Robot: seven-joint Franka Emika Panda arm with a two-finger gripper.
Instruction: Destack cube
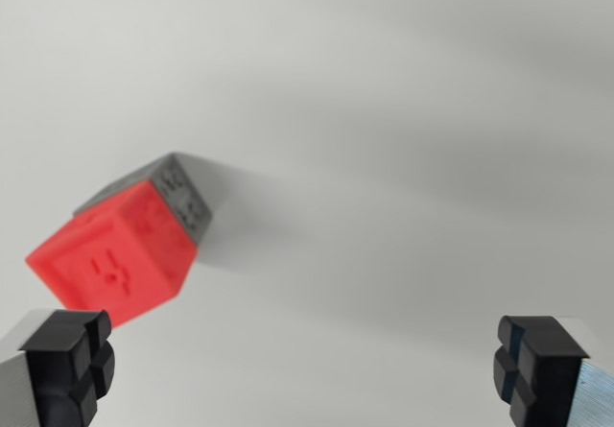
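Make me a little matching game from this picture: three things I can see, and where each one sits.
Things:
1. red cube
2. grey cube
3. pincer

Places:
A. underneath, mostly hidden
B. on top of the stack
C. along the bottom edge, fingers wide apart, touching nothing

Pairs: 1-B, 2-A, 3-C

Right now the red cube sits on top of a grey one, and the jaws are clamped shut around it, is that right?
Not quite. The red cube does sit on the grey cube, but the jaws are wide open, one finger at each lower corner of the wrist view, with nothing between them.
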